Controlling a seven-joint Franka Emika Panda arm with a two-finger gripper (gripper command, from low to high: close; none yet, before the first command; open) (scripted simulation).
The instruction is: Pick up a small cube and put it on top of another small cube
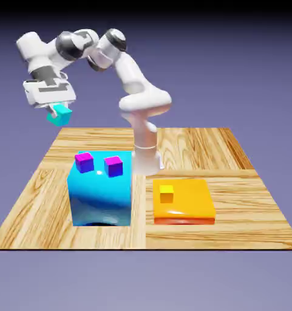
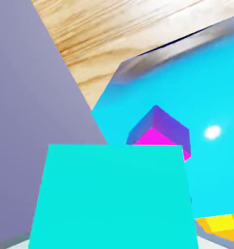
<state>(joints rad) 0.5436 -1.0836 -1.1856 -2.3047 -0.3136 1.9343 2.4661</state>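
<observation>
I see the gripper point(image 1: 56, 108) raised high over the table's point(image 1: 190, 143) far corner on the exterior view's left, clenched on the teal cube point(image 1: 59, 115). The cube hangs in the air just under the hand, touching nothing but the fingers, which are mostly hidden behind it. In the hand view the teal cube point(image 2: 111, 197) fills the lower middle, so large that I cannot make out the fingertips themselves.

Below the gripper and nearer the camera stands the blue block point(image 1: 101, 189), glossy, resting on the wood. Two purple cubes sit on its top face: one point(image 1: 84, 161) nearer the gripper's side, the other point(image 1: 113, 166) just beside it, the two apart and not touching. Looking along the gripper, I see one purple cube point(image 2: 161, 132) just past the teal cube's upper edge, with the blue block's top point(image 2: 206, 87) spreading behind it and bare table point(image 2: 114, 29) beyond.

Further from the gripper, across the arm's base, lies the flat orange slab point(image 1: 187, 203), with a yellow cube point(image 1: 167, 193) on it near its corner. A sliver of that slab point(image 2: 223, 226) shows at the hand view's lower right.

I see no containers here; the small cubes sit on open tops only.
</observation>
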